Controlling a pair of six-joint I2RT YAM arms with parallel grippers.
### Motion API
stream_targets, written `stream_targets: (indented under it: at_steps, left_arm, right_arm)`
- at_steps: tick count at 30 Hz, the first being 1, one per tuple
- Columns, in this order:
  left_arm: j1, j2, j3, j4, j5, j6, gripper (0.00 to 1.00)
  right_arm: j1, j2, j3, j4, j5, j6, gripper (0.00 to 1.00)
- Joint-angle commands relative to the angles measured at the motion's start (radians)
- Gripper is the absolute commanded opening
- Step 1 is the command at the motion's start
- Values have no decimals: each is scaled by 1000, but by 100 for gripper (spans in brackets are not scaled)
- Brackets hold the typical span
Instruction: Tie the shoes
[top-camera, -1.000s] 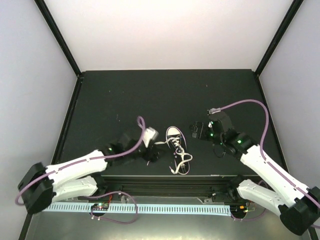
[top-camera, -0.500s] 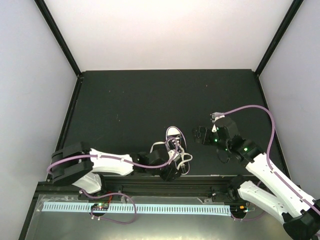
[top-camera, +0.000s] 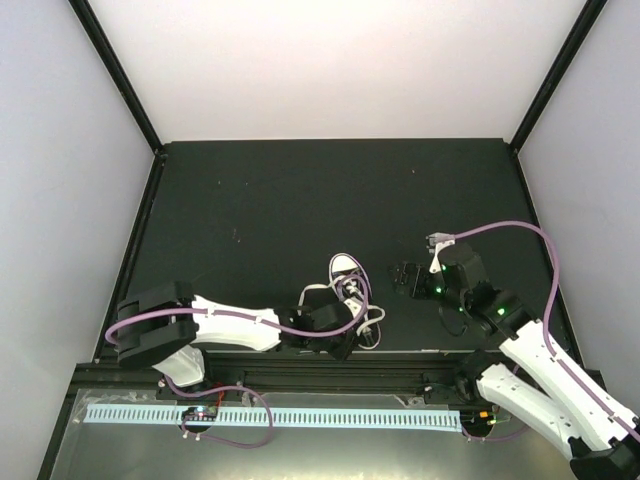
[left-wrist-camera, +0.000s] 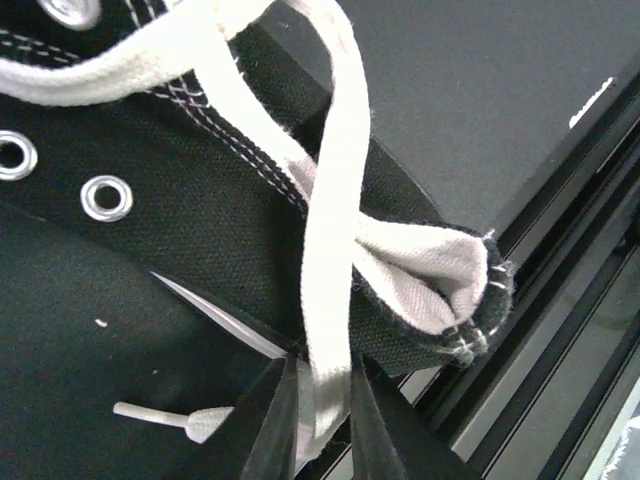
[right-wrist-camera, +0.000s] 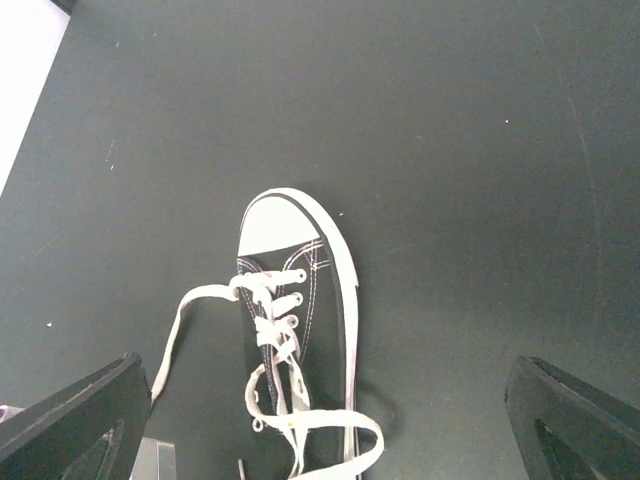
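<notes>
**Lace pinched at the heel; right gripper held wide**

The shoe (top-camera: 350, 280) is seen from above near the middle of the table's (top-camera: 300, 190) near edge, with its toe cap (top-camera: 347, 264) turned toward the far edge. Its heel end is covered in that view by the left gripper (top-camera: 338, 338), whose state cannot be read there.

That gap is filled by the left wrist view. The two fingers (left-wrist-camera: 275, 425) are drawn narrow around a flat white lace (left-wrist-camera: 330, 250), which is held between them just below the heel. From the grip the lace is led up across the black canvas and the folded heel tab (left-wrist-camera: 440, 285). Three metal eyelets (left-wrist-camera: 108, 198) are visible on the canvas, and a loose lace tip (left-wrist-camera: 150, 412) is seen beside the fingers.

The right gripper (top-camera: 404, 276) is held just to the right of the shoe, apart from it and touching nothing. In the right wrist view its fingers (right-wrist-camera: 85, 415) are set wide at the two bottom corners, with nothing between them. This view gives most of the shoe: the laced front, one strand trailing toward the table's left edge, and a loop lying across the opening at the heel end. The left gripper's grip itself is not shown here.
</notes>
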Motion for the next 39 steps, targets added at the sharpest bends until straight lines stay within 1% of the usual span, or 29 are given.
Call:
stream_targets:
  at_steps: [1,4,9,13,16,20,22,25,28,30,32,36,39]
  left_arm:
    - [-11,-19,21,-87,-87,-35,10]
    - [-11,-51,17,-141,-115,-56,8]
    - [-9,-167,-13,-235,-159,-108,8]
    - [7,-263,-44,-315,-201,-131,9]
    - [79,-350,-58,-415,-220,-113,9]
    - [273,-474,-95,-475,-155,-33,10]
    - [383,-545,-126,-475,-116,3,11]
    - [449,-605,-163,-441,-82,55,13]
    - [481,-614,-181,-452,-52,68,13]
    - [497,-610,-182,-475,-30,72,13]
    - [508,-610,-180,-482,15,77,13]
    - [517,-593,-178,-438,140,91,13]
    - [519,-563,-166,-459,144,99,13]
  right_arm:
    - [-3,-39,-10,-47,10,6,100]
    - [-3,-43,-6,-75,18,3,100]
    - [-3,-26,-18,-88,-7,-2,100]
    - [-3,29,-59,-29,-97,-11,100]
    - [-2,79,-74,25,-163,-8,100]
    - [-2,156,-45,94,-242,-44,99]
    - [0,216,10,94,-282,-106,91]
    - [33,315,103,51,-259,-191,85]
    - [100,415,181,43,-236,-276,79]
    - [128,472,211,77,-257,-306,72]
    - [157,538,247,112,-283,-336,66]
    - [211,688,339,155,-280,-402,55]
    - [245,814,416,155,-251,-449,50]
